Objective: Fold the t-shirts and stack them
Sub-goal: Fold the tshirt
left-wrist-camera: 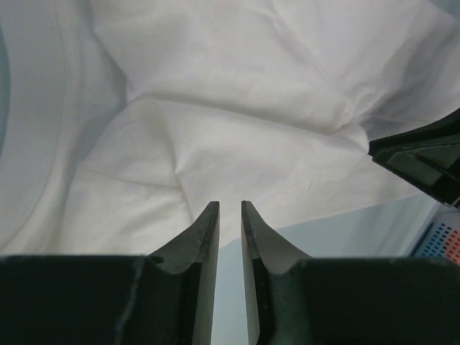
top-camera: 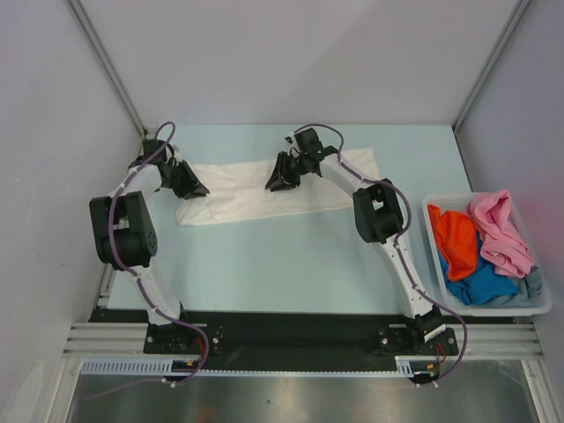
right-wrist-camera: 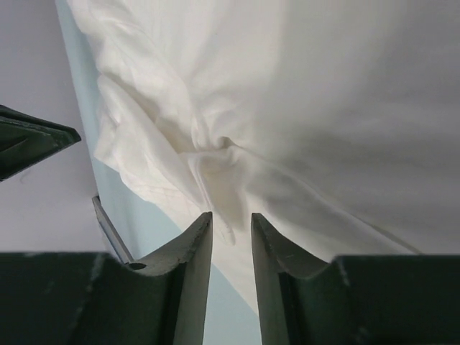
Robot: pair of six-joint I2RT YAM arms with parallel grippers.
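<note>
On the table [top-camera: 291, 264], toward its far side, a white shirt [top-camera: 251, 194] lies spread crosswise and creased, clear of the bin.

Left gripper [top-camera: 189, 187]: over the shirt's left end. In the left wrist view [left-wrist-camera: 228, 205] its jaws stand slightly parted with a narrow gap. The tips sit at the cloth's near edge and bare table shows through the gap. The white shirt [left-wrist-camera: 237, 129] fills that view in loose folds.

Right gripper [top-camera: 282, 181]: over the shirt's middle, with the arm crossing above the shirt's right part. In the right wrist view [right-wrist-camera: 231, 214] its jaws stand parted, a little wider than the left pair. A bunched ridge of the white shirt [right-wrist-camera: 302, 108] lies just beyond the tips. Whether the tips touch the cloth cannot be told.

Bin [top-camera: 429, 204]: at the table's right edge, well apart from the white shirt. It holds four crumpled shirts:
- the orange shirt [top-camera: 454, 240], on the left;
- the pink shirt [top-camera: 502, 231], at the far right, draped over the others;
- the blue shirt [top-camera: 480, 284], at the near middle;
- the grey shirt [top-camera: 534, 285], in the near right corner, partly under the rest.
</note>
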